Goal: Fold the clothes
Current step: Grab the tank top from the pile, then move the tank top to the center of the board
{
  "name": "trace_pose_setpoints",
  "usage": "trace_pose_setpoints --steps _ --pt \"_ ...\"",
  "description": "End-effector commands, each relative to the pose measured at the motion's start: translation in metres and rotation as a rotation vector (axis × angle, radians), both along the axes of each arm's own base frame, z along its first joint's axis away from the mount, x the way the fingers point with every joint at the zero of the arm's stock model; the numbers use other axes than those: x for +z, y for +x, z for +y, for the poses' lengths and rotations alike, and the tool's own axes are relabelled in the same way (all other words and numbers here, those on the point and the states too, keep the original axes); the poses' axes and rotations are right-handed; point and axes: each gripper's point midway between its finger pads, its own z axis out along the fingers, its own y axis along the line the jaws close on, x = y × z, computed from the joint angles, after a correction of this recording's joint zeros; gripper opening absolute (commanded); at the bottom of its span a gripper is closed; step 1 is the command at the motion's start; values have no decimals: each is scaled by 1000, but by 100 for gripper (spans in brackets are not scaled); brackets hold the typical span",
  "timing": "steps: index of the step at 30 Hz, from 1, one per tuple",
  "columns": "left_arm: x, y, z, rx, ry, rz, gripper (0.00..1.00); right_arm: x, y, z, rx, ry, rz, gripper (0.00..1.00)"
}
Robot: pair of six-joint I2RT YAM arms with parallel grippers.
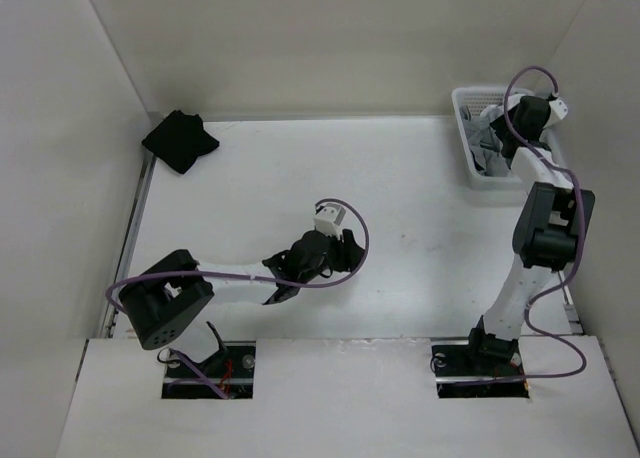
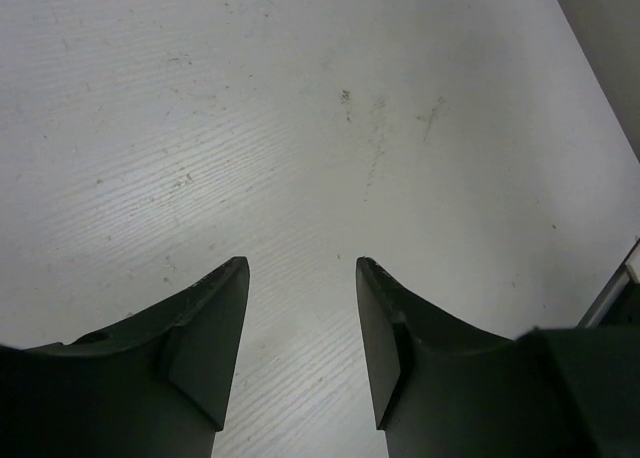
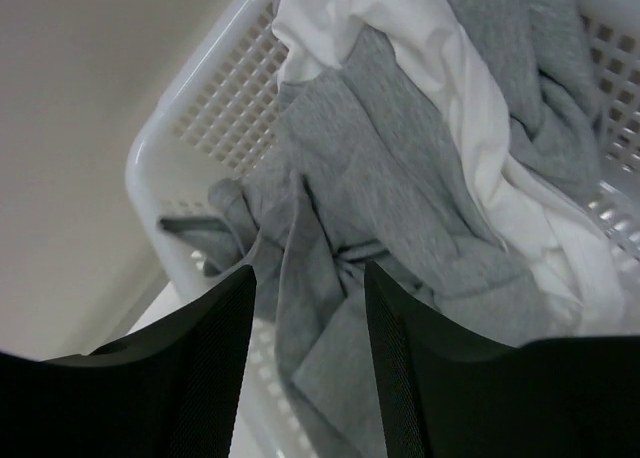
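Grey top [image 3: 380, 208] lies crumpled in the far-right basket [image 3: 215, 98], not yet fetched. Right gripper [image 3: 308, 278] hangs released above it, left gripper [image 2: 300, 278] released over the table [image 2: 300, 128]; next, pinch grey cloth only.

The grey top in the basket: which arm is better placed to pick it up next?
Right. The right pincer hangs open just above the grey top in the white basket; the left pincer faces the table, far away.

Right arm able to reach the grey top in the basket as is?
Likely yes: the right gripper hangs open just above the grey top, which lies mostly uncovered on top in the basket.
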Motion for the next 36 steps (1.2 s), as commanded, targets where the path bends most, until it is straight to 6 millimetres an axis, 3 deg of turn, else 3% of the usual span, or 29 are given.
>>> trace_pose_setpoints --steps 1,10,12,14,16,17,19,20,21,22,23,24,25,27,28,30,31,32,34,36 --pt "15 4 -6 -7 -57 -37 46 -9 31 10 94 36 23 53" --pt "7 1 -17 -39 -64 -7 46 -35 65 7 91 71 42 49" --pt "5 0 -18 -45 -67 4 46 -42 68 9 92 81 50 41" --pt "4 0 -19 -45 -74 14 46 -48 69 10 100 92 58 26" --pt "3 0 -19 -45 -73 15 46 -44 68 12 99 102 44 11" --pt "3 0 -19 -45 -73 15 46 -41 68 12 100 103 39 9" --pt "4 2 -19 -42 -75 14 46 -10 66 18 135 91 -33 0" --pt "4 3 -19 -41 -75 13 46 14 63 20 143 79 -85 0" --pt "4 3 -19 -41 -75 13 46 26 60 21 143 73 -110 0" --pt "5 2 -19 -42 -78 12 46 61 50 25 149 56 -179 0" --pt "6 2 -19 -42 -79 11 46 77 46 27 152 47 -209 0" --pt "7 3 -19 -41 -80 10 46 114 31 35 160 28 -278 0" --pt "7 3 -19 -40 -83 10 46 130 24 38 164 19 -309 0" --pt "9 4 -15 -27 -88 9 46 188 -7 56 189 -10 -416 0" --pt "10 5 -14 -24 -91 9 46 203 -17 63 198 -18 -446 0" --pt "13 9 -7 0 -105 7 46 255 -52 88 233 -40 -551 0" --pt "16 14 2 30 -122 9 46 294 -79 110 273 -52 -636 0" --pt "18 17 6 45 -130 9 46 319 -98 125 304 -59 -693 0" --pt "28 27 26 110 -170 14 46 395 -160 170 402 -86 -864 0" --pt "39 38 49 185 -214 10 46 450 -213 199 472 -116 -1000 0"
